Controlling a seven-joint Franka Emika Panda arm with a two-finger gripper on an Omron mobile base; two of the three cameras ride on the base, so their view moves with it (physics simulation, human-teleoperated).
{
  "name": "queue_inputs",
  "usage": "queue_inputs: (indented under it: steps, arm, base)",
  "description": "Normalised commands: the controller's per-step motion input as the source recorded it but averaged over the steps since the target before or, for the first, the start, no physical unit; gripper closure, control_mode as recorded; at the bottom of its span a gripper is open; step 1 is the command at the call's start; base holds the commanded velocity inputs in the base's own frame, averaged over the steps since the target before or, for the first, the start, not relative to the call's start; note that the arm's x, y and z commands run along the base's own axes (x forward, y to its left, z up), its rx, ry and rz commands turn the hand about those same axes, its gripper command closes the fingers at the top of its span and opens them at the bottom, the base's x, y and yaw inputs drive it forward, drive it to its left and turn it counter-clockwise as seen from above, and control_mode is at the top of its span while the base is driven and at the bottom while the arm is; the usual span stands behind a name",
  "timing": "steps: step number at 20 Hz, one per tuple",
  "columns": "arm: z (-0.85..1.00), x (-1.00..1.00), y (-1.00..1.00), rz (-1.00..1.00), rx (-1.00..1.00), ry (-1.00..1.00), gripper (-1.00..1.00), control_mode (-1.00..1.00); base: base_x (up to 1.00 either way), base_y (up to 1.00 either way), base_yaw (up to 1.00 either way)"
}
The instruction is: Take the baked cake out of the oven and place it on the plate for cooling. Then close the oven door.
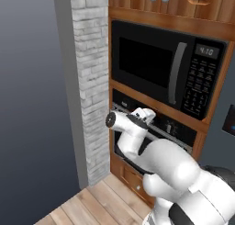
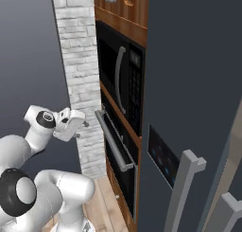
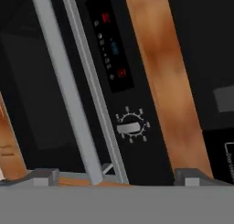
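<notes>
The black oven [image 1: 172, 127] sits in brown wood cabinetry below the microwave. Its control strip, with a lit display [image 3: 112, 49] and a knob [image 3: 131, 129], runs slantwise through the hand view. The oven door [image 2: 120, 174] stands upright against the oven front. Its long silver bar handle [image 3: 64, 86] [image 2: 113, 143] runs along the top edge. My gripper [image 3: 116, 179] [image 1: 146, 115] [image 2: 81, 124] is open and empty, a short way in front of the handle near its right end. The handle crosses between my fingertips [image 3: 45, 176] in the hand view. The cake and the plate are out of view.
The black microwave [image 1: 156, 63] with a vertical grey handle is right above the oven. A white brick column [image 1: 92, 81] borders the cabinetry on the left. A dark fridge front with pale handles [image 2: 186, 188] stands to the right. Wood floor [image 1: 92, 201] lies below.
</notes>
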Motion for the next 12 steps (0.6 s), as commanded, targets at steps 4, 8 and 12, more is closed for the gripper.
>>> queue_inputs:
  steps: [4,8,12]
  arm:
    - [-0.71,0.35,-0.21,0.0,-0.18,0.15,-1.0,-1.0]
    - [-0.55,0.37,-0.21,0.0,-0.16,0.08,-1.0,-1.0]
    - [-0.45,0.47,-0.38,0.0,-0.13,0.0,-1.0,-1.0]
  base:
    - [0.0,0.0,0.0]
    - [0.0,0.0,0.0]
    - [0.0,0.0,0.0]
